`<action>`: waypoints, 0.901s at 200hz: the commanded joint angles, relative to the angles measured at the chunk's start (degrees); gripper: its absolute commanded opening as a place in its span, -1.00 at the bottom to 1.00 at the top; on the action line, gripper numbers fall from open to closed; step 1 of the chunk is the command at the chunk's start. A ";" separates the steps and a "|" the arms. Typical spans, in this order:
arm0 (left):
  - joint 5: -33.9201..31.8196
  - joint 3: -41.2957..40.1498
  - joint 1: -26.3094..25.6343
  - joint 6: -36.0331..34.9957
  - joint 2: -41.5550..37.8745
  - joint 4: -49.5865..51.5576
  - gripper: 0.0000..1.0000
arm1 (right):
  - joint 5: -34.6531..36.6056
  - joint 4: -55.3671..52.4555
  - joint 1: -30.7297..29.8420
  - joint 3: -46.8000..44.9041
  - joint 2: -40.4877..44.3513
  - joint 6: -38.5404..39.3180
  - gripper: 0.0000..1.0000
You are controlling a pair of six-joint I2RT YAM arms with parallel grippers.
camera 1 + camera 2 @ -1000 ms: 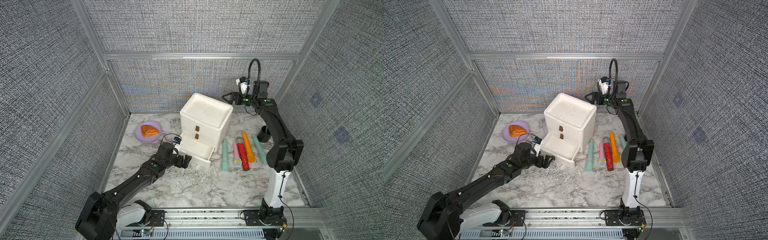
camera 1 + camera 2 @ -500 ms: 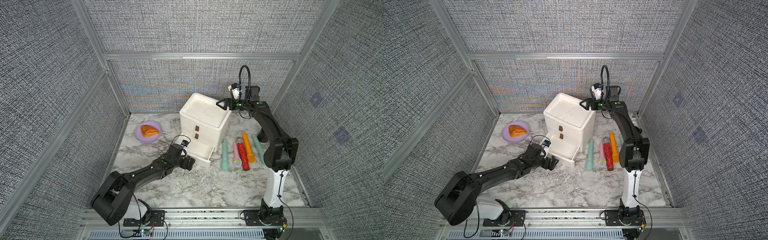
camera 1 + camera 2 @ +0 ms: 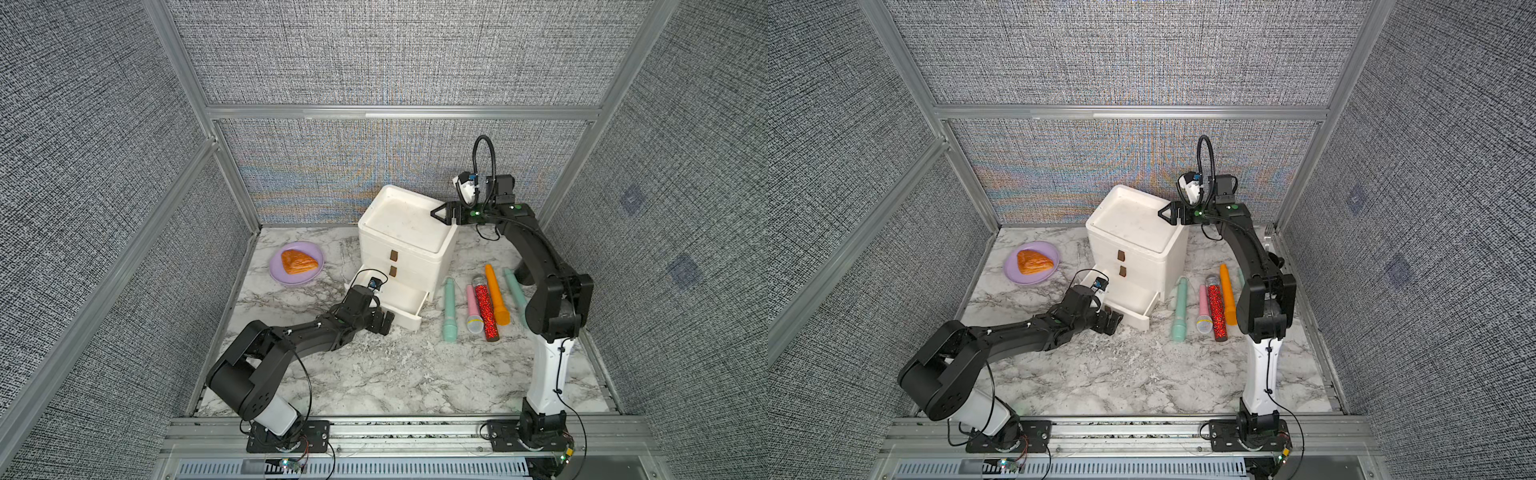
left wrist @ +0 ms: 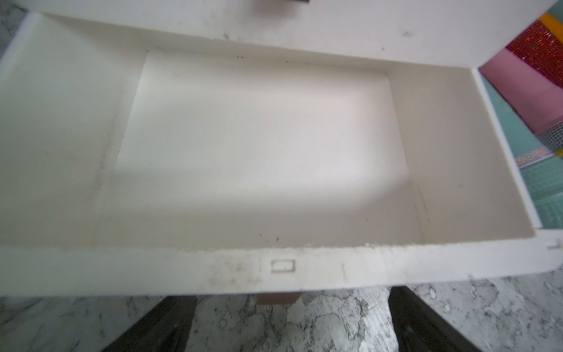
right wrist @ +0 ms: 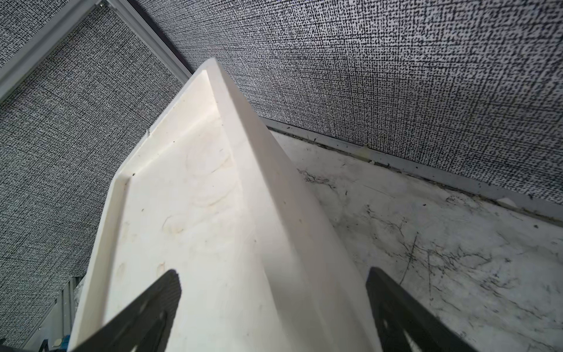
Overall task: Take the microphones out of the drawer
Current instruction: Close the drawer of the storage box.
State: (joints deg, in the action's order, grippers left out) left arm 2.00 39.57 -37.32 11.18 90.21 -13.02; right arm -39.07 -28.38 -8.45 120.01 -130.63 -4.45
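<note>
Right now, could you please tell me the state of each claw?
Left claw: open, holding nothing, at the open drawer's front.
Right claw: open, holding nothing, at the cabinet's top edge.

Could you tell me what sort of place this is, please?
Probably a robot-lab test cell: grey fabric wall panels, an aluminium frame, a left arm and right arm bolted to a rail.

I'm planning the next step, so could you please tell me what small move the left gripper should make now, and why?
Probably ease the left gripper forward to push the drawer shut: its visible inside is empty, microphones lie on the table beside the cabinet, and the open right gripper straddles the cabinet's top edge, placed to steady it.
</note>
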 commanded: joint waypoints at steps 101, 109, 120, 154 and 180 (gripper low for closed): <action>0.30 11.62 0.04 0.77 13.12 -11.72 1.00 | -1.09 -4.33 -0.67 -0.69 -0.47 3.14 0.95; 0.22 11.76 0.05 0.72 13.44 -12.21 1.00 | -1.18 -4.28 -0.69 -1.03 -0.33 3.12 0.95; 0.19 11.76 0.05 0.85 13.84 -13.24 1.00 | -1.34 -4.23 -0.74 -1.47 0.00 3.14 0.95; 0.95 12.89 0.01 1.76 15.88 -15.97 1.00 | -1.50 -2.93 -0.89 -4.06 1.39 2.95 0.95; 1.24 13.60 -0.04 2.25 17.12 -17.90 1.00 | -1.96 -2.56 -0.90 -4.85 1.78 2.76 0.96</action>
State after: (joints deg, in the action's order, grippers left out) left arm 2.61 52.34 -37.36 12.47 106.41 -25.65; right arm -38.83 -29.80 -9.04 115.72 -129.08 -1.78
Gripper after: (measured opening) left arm 0.999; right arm 0.978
